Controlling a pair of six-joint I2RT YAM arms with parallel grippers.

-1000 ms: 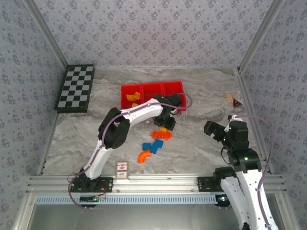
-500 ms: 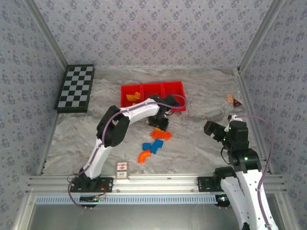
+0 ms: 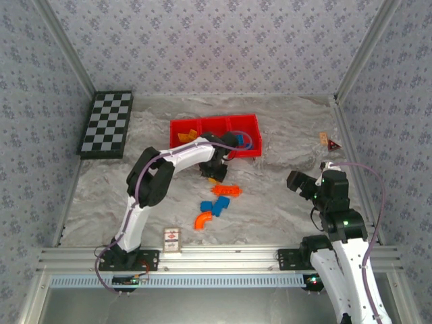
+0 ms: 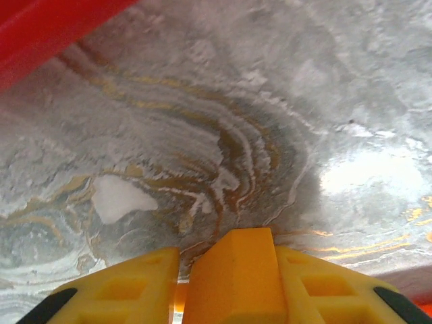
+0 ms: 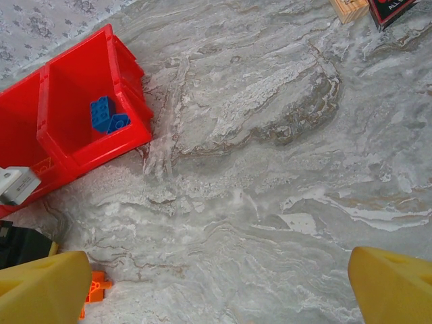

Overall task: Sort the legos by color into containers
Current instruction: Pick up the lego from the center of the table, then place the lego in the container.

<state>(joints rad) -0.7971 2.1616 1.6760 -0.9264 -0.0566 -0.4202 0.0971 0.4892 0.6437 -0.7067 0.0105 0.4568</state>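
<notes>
My left gripper (image 3: 214,174) hangs just in front of the red tray (image 3: 181,125). It is shut on a yellow-orange lego (image 4: 233,277), which sits wedged between the yellow fingers (image 4: 121,290) over marbled table; the tray's edge (image 4: 40,27) shows at top left. Yellow-orange legos (image 3: 187,136) lie in the left container and blue legos (image 5: 106,115) in the right one. On the table lie a red-orange brick (image 3: 226,191), three blue bricks (image 3: 216,205) and a curved red-orange brick (image 3: 202,219). My right gripper (image 5: 219,297) is open and empty, off to the right (image 3: 298,182).
A checkerboard (image 3: 106,125) lies at the back left. A small printed card (image 3: 173,239) sits near the front rail. A wooden block and a dark card (image 3: 329,140) lie at the far right. Walls close in the table on three sides.
The left gripper has closed on the yellow-orange lego and moved left along the tray's front. The right arm has not moved.
</notes>
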